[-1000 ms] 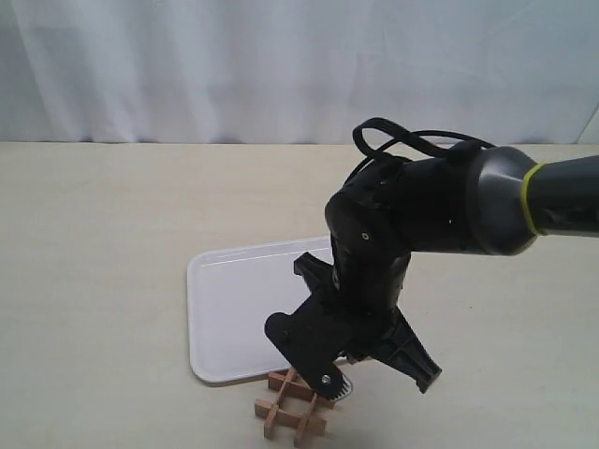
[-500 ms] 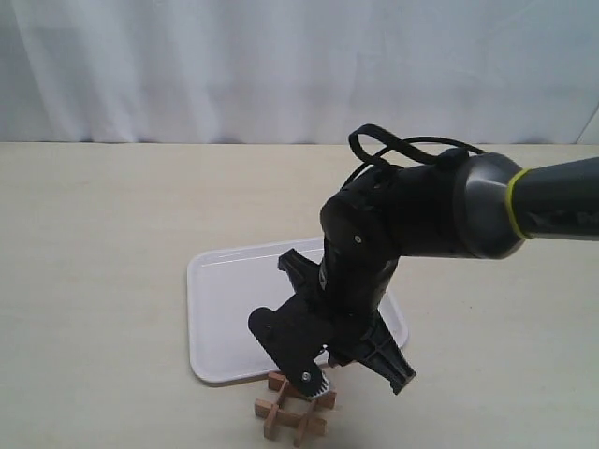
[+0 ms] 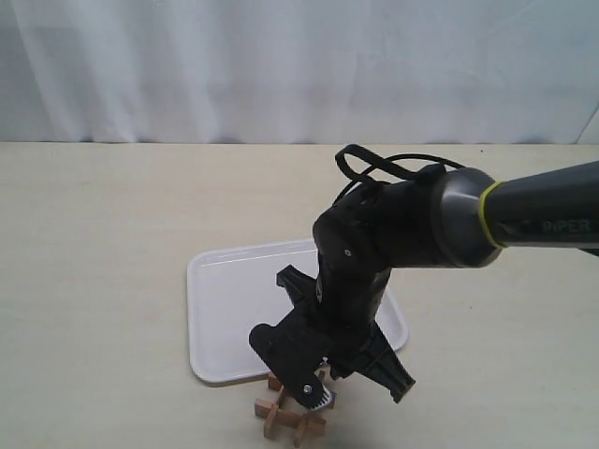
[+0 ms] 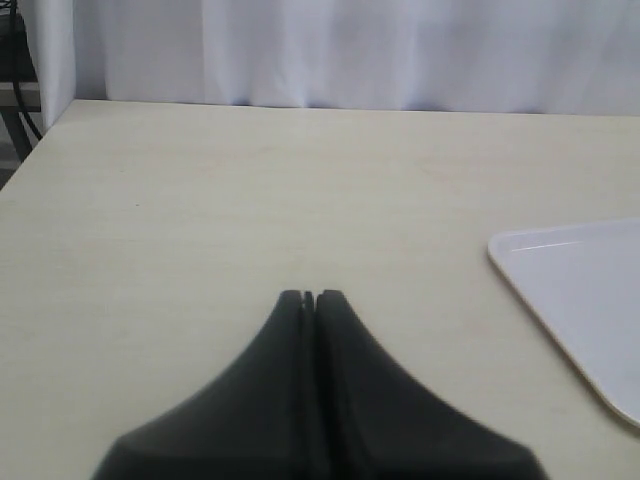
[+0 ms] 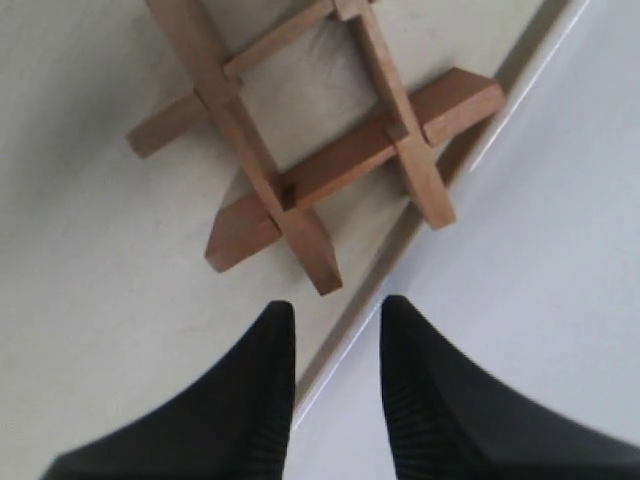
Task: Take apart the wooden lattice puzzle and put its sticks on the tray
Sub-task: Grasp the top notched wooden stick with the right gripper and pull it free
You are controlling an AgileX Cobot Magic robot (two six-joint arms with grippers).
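The wooden lattice puzzle (image 3: 284, 421) lies whole on the table, just off the near edge of the white tray (image 3: 229, 318). My right gripper (image 3: 316, 391) hangs low over its far side and hides part of it. In the right wrist view the puzzle (image 5: 340, 162) shows all four sticks interlocked, one end close to the tray's rim. The right gripper (image 5: 337, 305) is open and empty, its tips straddling the rim of the tray (image 5: 545, 260) a short way from the nearest stick end. My left gripper (image 4: 309, 294) is shut on nothing, above bare table.
The beige table (image 3: 103, 281) ends at a white curtain (image 3: 281, 65) at the back. The left wrist view catches one corner of the tray (image 4: 585, 290). The puzzle sits very near the bottom edge of the exterior view.
The right arm has swung left and come down, bringing its open gripper closer over the puzzle. The puzzle and tray have not moved.
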